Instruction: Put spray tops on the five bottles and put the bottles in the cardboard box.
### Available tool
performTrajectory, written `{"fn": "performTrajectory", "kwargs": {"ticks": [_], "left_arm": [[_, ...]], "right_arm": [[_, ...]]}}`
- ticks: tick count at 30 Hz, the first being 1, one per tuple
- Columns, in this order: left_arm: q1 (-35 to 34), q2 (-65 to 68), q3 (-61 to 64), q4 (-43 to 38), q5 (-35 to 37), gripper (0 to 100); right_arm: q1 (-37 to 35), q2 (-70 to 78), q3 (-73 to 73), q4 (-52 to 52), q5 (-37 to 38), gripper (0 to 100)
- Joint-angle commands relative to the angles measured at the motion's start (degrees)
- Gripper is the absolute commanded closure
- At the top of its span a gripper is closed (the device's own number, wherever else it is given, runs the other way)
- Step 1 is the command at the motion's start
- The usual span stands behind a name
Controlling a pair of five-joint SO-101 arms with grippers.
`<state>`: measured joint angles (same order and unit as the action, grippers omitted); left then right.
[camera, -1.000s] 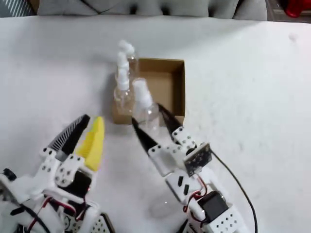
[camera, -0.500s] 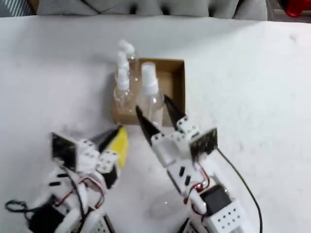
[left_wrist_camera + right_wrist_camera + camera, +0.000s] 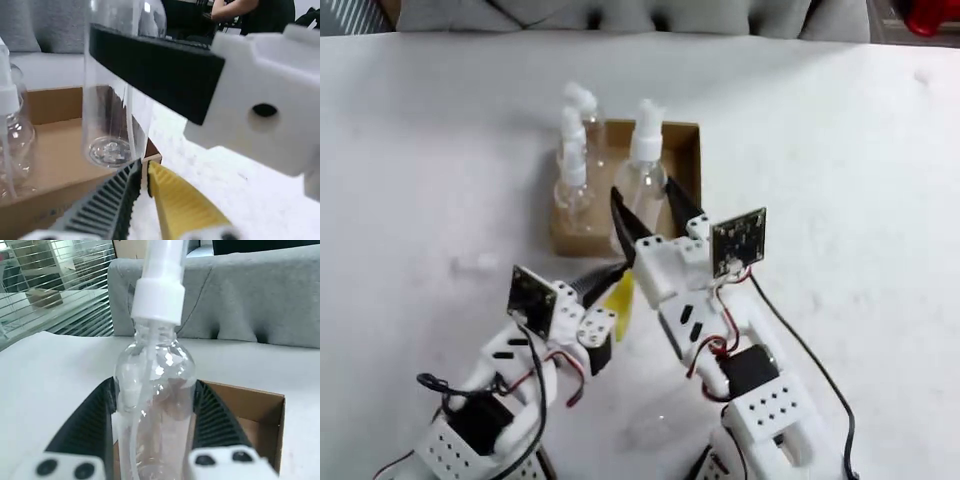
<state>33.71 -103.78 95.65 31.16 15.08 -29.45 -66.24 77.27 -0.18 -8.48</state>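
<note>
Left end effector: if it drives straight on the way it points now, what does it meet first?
Most likely the near corner of the cardboard box, just ahead of the left end effector. The bottle in the right end effector hangs above that line; depth is unclear.

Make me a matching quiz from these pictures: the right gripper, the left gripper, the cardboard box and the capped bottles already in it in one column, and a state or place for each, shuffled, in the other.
Column one:
1. right gripper
2. left gripper
3. cardboard box
4. three capped bottles

Column two:
A. standing inside the box, along one side
B. shut with nothing in it, tips at the box's near edge
C. open-topped, resting on the white table
D. shut on a clear bottle with a spray top

Pairs: 1-D, 2-B, 3-C, 4-A
</note>
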Motion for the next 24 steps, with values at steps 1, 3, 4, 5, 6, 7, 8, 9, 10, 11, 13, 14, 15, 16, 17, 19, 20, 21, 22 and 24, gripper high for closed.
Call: {"fn": "performTrajectory", "kwargs": {"ticks": [1, 3, 4, 5, 6, 7, 8, 9, 10, 11, 13, 14, 15, 16, 17, 19, 20, 21, 22, 24], "left_arm": [[0.75, -1.01, 0.26, -2.90, -0.44, 98], [0.92, -1.01, 1.32, -2.81, -0.44, 98], [0.75, -0.92, 1.32, -2.73, -0.44, 98], [0.57, -0.92, 1.32, -2.73, -0.44, 98], [0.57, -0.92, 1.32, -2.73, -0.44, 98], [0.57, -0.92, 1.32, -2.73, -0.44, 98], [0.57, -0.92, 1.32, -2.55, -0.44, 98], [0.57, -0.92, 1.32, -2.37, -0.44, 98], [0.57, -0.92, 1.32, -2.37, -0.44, 98], [0.48, -0.92, 1.32, -2.37, -0.44, 98], [0.48, -0.92, 1.32, -2.37, -0.44, 98], [0.48, -0.92, 1.32, -2.37, -0.44, 98], [0.48, -0.92, 1.32, -2.37, -0.44, 98], [0.48, -0.92, 1.32, -2.37, -0.44, 98], [0.48, -0.92, 1.32, -2.37, -0.44, 98], [0.48, -0.92, 1.32, -2.37, -0.44, 98], [0.48, -0.92, 1.32, -2.29, -0.44, 98], [0.48, -0.92, 1.32, -2.29, -0.44, 98], [0.22, -0.92, 1.32, -1.85, -0.44, 98], [-0.75, -0.92, 1.32, -1.05, -0.44, 98]], "right_arm": [[-3.82, -2.24, -2.99, 3.56, -0.62, 98.2], [-5.49, -4.62, -3.16, 6.64, -0.53, 98.2], [-6.02, -6.20, -3.25, 8.66, -0.44, 98.2], [-6.55, -7.96, -3.34, 10.86, -0.26, 98.2], [-7.16, -9.89, -3.34, 12.97, -0.26, 98.2], [-7.69, -12.00, -3.34, 14.99, -0.26, 98.2], [-8.31, -14.20, -3.34, 17.27, -0.26, 98.2], [-8.92, -16.40, -3.34, 19.65, -0.18, 98.2], [-9.54, -18.86, -3.34, 21.93, -0.18, 98.2], [-10.07, -21.14, -3.34, 24.04, -0.18, 98.2], [-10.86, -25.36, -3.43, 27.82, -0.09, 98.2], [-10.86, -26.86, -3.43, 28.88, 0.00, 98.2], [-10.77, -28.18, -3.43, 29.23, 0.97, 98.2], [-10.59, -28.88, -3.34, 29.58, 2.29, 98.2], [-10.59, -28.97, -3.34, 29.85, 3.08, 98.2], [-10.59, -28.97, -3.34, 30.81, 3.69, 98.2], [-10.59, -28.97, -3.34, 31.16, 3.87, 98.2], [-10.51, -28.97, -3.34, 31.25, 3.96, 98.2], [-10.42, -28.97, -3.34, 31.25, 3.96, 98.2], [-9.27, -28.97, -3.34, 31.16, 4.13, 98.2]]}}
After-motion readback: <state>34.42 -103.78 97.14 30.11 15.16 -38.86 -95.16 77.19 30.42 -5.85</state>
